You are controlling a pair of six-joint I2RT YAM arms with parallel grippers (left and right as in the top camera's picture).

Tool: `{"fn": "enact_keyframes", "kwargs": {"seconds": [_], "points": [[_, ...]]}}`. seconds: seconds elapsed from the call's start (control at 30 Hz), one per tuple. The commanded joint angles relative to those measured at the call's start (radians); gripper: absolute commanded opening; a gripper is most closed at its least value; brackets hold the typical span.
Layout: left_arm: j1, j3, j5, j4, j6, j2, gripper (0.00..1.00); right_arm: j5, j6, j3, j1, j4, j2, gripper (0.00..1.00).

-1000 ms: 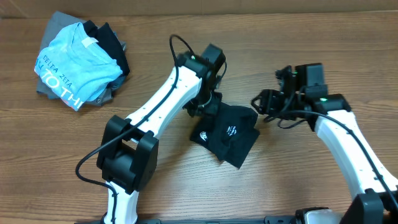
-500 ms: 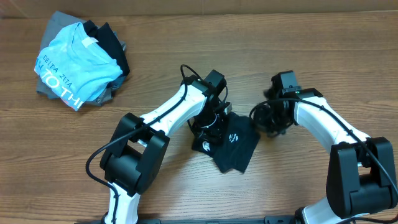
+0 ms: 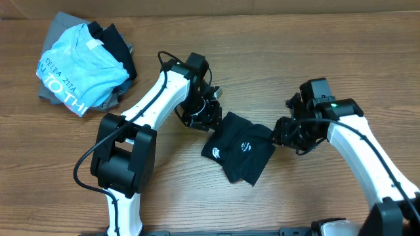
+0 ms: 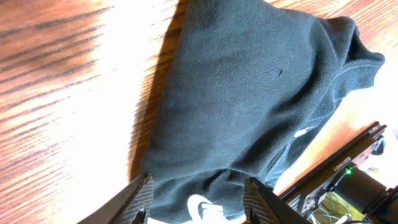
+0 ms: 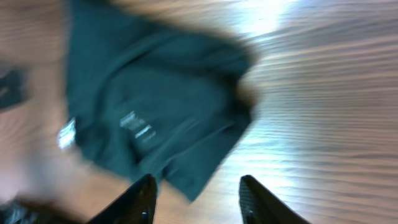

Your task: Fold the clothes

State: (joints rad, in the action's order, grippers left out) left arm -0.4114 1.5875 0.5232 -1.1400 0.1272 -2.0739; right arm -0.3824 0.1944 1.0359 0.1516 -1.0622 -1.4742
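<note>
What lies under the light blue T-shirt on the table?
Beneath the light blue T-shirt, a dark garment and a grey garment stick out; anything else there is covered.

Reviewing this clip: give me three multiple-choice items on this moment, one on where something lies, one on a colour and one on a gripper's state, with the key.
1. In the overhead view, where does the light blue T-shirt lie?
A. top left of the view
B. dead centre
C. bottom right corner

2. What colour is the folded T-shirt in the middle of the overhead view?
A. red
B. yellow
C. dark navy, near black

3. How does the right gripper stand?
A. shut on a sleeve
B. open, holding nothing
C. out of every view

Key:
1 A, the overhead view shows it in the top left corner.
2 C, the fabric is very dark with small white print.
3 B, its wrist view shows the fingers apart with nothing clamped between them.
</note>
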Motion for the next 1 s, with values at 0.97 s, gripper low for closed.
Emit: {"fn": "enact_keyframes", "kwargs": {"seconds": [0.97], "points": [[0.033, 0.014, -0.078, 0.025, -0.046, 0.017, 0.56, 0.046, -0.086, -0.14, 0.46, 0.28, -0.179, 0.34]]}}
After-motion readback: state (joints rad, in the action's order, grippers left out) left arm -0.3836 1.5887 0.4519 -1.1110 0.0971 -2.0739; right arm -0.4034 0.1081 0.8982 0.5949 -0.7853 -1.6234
